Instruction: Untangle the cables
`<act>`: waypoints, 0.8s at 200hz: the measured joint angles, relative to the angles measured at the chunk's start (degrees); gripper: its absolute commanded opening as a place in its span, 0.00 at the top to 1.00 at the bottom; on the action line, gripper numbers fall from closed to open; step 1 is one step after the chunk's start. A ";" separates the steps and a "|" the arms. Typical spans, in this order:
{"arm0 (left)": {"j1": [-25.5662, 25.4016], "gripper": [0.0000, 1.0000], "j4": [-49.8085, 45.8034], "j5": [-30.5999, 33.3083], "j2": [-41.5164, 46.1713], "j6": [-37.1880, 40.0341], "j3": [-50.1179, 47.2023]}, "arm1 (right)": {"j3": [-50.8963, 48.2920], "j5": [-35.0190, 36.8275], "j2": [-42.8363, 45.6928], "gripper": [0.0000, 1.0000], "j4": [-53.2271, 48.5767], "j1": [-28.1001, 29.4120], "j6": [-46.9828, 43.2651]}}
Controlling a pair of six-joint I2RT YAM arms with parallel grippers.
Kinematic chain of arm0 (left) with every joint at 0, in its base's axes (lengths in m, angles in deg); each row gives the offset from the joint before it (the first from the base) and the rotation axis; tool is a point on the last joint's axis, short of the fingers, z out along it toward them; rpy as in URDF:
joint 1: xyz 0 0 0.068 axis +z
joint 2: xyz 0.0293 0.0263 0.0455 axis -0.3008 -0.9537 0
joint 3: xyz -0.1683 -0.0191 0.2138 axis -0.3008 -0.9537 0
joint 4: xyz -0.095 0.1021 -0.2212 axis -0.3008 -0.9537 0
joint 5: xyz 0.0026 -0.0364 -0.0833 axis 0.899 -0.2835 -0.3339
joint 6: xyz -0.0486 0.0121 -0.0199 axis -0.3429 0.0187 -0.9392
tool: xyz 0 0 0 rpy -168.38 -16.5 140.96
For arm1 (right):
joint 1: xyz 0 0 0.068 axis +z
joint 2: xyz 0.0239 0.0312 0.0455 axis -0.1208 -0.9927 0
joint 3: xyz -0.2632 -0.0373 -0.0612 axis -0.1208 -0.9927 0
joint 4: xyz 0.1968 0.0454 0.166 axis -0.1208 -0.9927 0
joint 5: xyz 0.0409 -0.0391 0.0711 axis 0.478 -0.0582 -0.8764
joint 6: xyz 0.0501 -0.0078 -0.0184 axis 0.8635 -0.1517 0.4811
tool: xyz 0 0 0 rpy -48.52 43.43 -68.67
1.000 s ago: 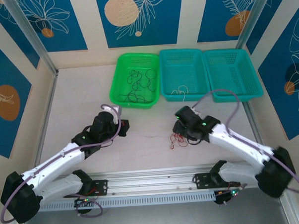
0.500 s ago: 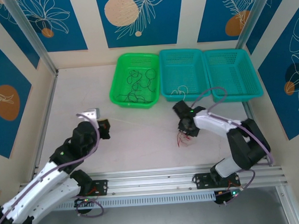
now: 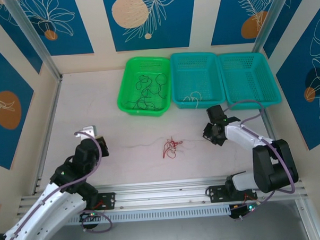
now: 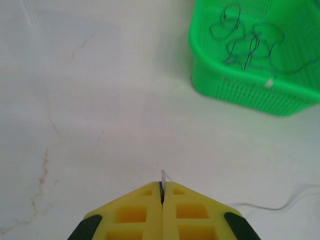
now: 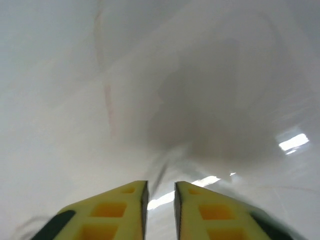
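Fingers of left gripper (image 4: 162, 187) pressed together, pinching the end of a white cable (image 4: 163, 174), near left. Right gripper (image 5: 160, 186) fingers show a slim gap; can't tell if they hold anything. Red cables (image 3: 171, 147) tangled mid-table. Black cables (image 3: 148, 88) in far green basket (image 3: 127, 68).

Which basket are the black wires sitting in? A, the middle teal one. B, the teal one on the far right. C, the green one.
C: the black wires lie coiled inside the green basket, while the middle teal basket holds just a pale strand.
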State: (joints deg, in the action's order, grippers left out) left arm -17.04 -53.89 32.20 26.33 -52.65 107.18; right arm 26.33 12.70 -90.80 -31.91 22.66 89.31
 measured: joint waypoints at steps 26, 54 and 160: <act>0.00 1.00 0.66 -1.27 -0.48 -0.68 -0.59 | 3.39 0.83 0.57 0.49 -0.81 10.38 -0.09; 0.00 1.00 2.23 -1.81 -0.39 -0.70 -0.57 | 8.59 3.98 1.29 0.38 -1.86 22.47 1.22; 0.11 1.00 -0.07 2.03 2.03 0.15 -0.37 | 23.28 13.88 -23.69 0.60 -10.25 33.27 5.46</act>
State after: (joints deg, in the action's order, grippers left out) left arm -16.93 -53.95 34.23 28.36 -52.50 106.81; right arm 49.61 26.58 -114.49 -42.17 55.93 94.78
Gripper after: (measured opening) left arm 0.037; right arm 0.459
